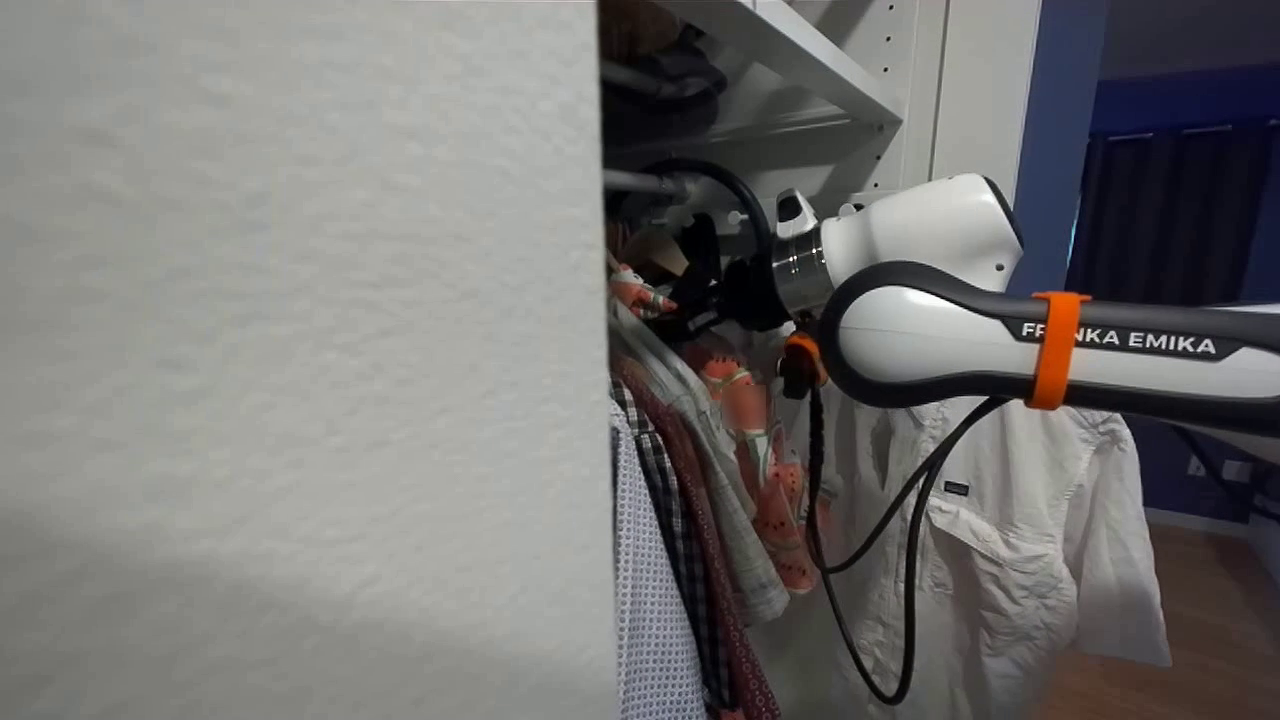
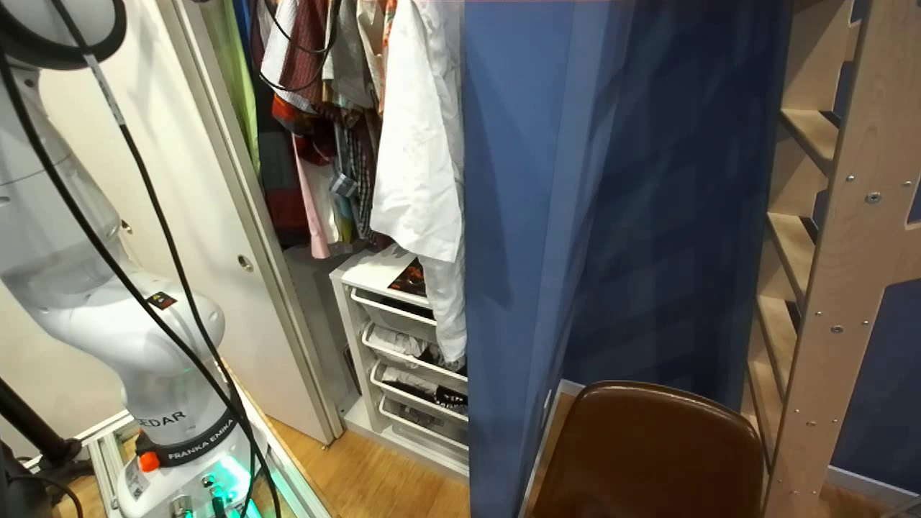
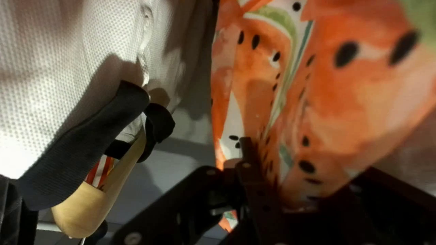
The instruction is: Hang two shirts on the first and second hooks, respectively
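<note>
Off-white wall (image 1: 300,350) swallows nearly half of an exterior view, and past its edge here's the closet (image 1: 985,90), clothes (image 1: 645,580) packed tight under the shelf (image 1: 810,60). My arm (image 1: 1110,350) stretches across the opening, far end in among the clothes. In both exterior views the white shirt (image 1: 1030,520) hangs at the end of the row, its top behind my arm or out of frame, so I can't tell what it hangs from. Just beside it, between it and the packed clothes, comes the orange shirt (image 3: 340,112): watermelon slices, black seeds, filling the right side of my wrist view. Over on the left there, a wooden hanger (image 3: 85,214) with dark fabric (image 3: 85,146) across it. And here's the claw (image 3: 264,166), right up against that orange cloth, one finger (image 3: 250,170) showing in front of the folds, the other hidden by them, so how wide it stands, or whether it's got hold of the shirt, I can't tell.
</note>
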Robot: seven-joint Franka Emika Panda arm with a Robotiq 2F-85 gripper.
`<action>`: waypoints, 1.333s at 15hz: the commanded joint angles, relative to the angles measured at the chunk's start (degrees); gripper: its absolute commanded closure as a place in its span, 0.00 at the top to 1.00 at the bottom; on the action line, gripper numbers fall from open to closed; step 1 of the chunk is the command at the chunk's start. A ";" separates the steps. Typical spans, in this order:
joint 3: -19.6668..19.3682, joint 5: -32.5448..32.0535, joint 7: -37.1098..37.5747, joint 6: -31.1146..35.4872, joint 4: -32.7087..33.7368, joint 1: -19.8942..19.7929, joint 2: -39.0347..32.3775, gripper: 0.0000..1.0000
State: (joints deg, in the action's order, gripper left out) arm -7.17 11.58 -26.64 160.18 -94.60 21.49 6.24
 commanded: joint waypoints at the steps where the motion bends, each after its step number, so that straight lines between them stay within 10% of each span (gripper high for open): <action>1: -0.60 6.90 -3.99 1.79 1.37 1.65 0.11 0.00; 10: -0.40 17.04 -11.92 5.64 -0.48 2.53 3.14 0.02; 20: 2.81 6.52 -0.89 1.95 -11.30 -2.90 13.68 0.02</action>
State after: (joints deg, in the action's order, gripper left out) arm -6.46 21.60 -31.92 163.74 -101.17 21.09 14.35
